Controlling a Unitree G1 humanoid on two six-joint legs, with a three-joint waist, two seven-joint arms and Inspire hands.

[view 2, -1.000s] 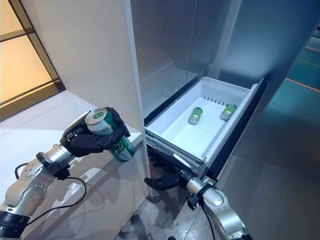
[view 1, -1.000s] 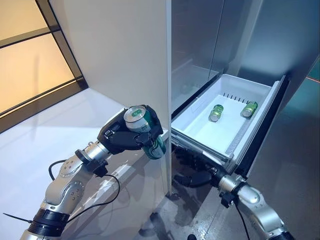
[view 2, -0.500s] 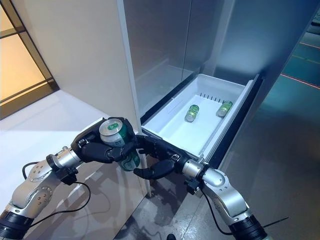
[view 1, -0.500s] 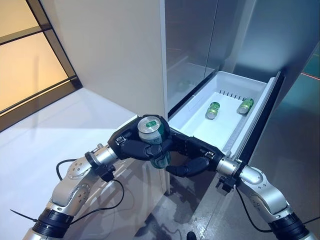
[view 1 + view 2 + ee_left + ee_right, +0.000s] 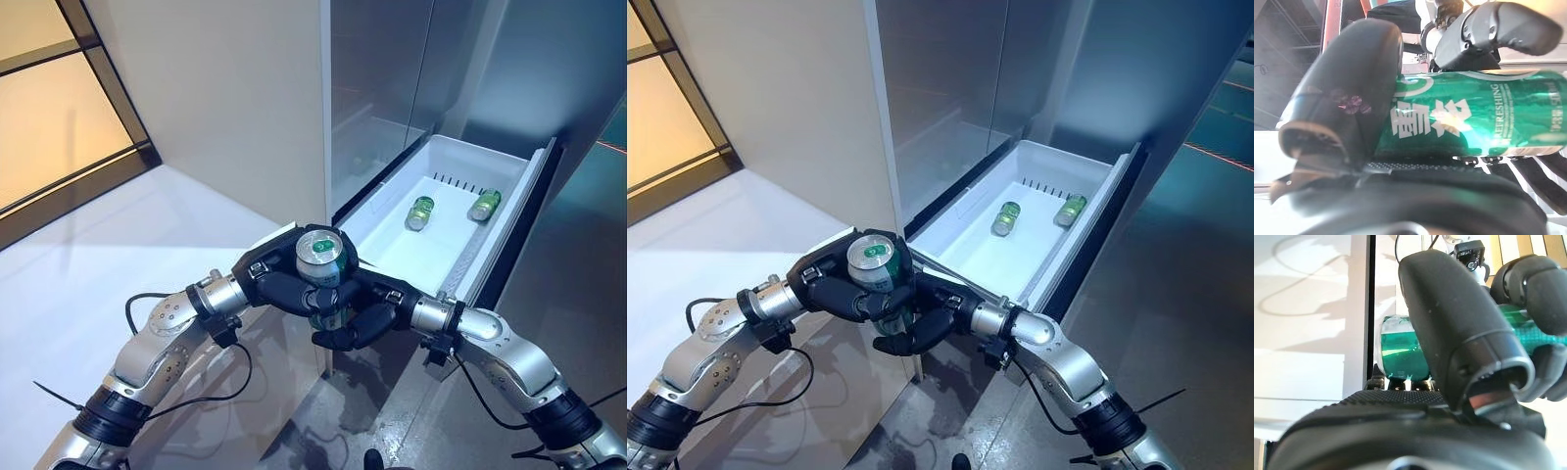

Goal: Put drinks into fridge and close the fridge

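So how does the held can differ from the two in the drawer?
The held can stands upright, clasped by the left hand, outside the drawer. The two drawer cans lie on their sides, untouched. All are green.

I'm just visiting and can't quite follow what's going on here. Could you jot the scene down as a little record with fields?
Held item: green can, upright, silver top facing up
Left hand: fingers curled round the can
Right hand: at the can's lower part, thumb and fingers still open round it
Fridge drawer: white, pulled open
In the drawer: two green cans lying on their sides
Task stage: held can not yet in the drawer; drawer not closed
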